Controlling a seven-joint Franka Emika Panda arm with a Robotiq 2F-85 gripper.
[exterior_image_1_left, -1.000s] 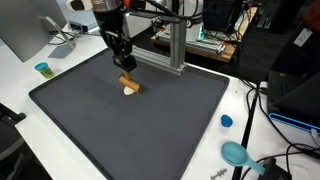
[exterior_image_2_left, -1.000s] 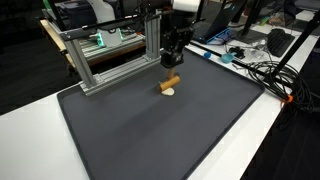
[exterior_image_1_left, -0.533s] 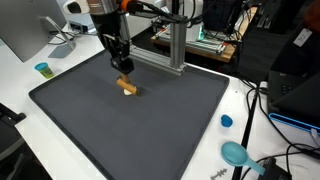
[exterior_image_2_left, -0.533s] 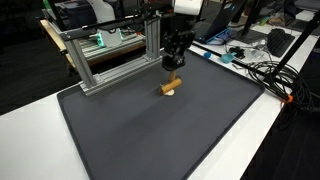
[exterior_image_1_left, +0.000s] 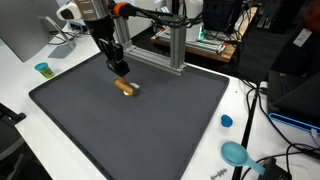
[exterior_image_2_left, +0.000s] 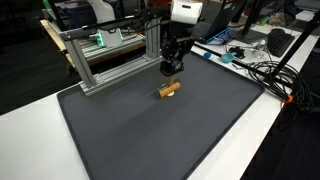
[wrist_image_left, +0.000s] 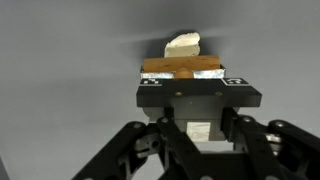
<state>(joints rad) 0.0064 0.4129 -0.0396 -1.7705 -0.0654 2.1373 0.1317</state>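
Note:
My gripper (wrist_image_left: 181, 82) is shut on a small tan wooden piece (wrist_image_left: 180, 67), and a separate cream-coloured lump lies on the mat. In both exterior views the wooden piece (exterior_image_1_left: 126, 87) (exterior_image_2_left: 168, 90) hangs roughly level just over the dark mat (exterior_image_1_left: 130, 135) (exterior_image_2_left: 170, 140), near the mat's back part. The gripper (exterior_image_1_left: 120, 72) (exterior_image_2_left: 171, 72) comes down onto it from above. The dark fingers are hard to make out against the mat, and the wrist view shows the wood lying straight across the fingertips.
An aluminium frame (exterior_image_1_left: 172, 45) (exterior_image_2_left: 110, 55) stands just behind the gripper at the mat's back edge. A small blue cup (exterior_image_1_left: 42, 69), a blue cap (exterior_image_1_left: 226, 121) and a teal object (exterior_image_1_left: 236, 153) lie on the white table, with cables (exterior_image_2_left: 265, 70) at one side.
The gripper has shifted a little sideways across the mat with the wooden piece in it. The piece has stayed nearly level.

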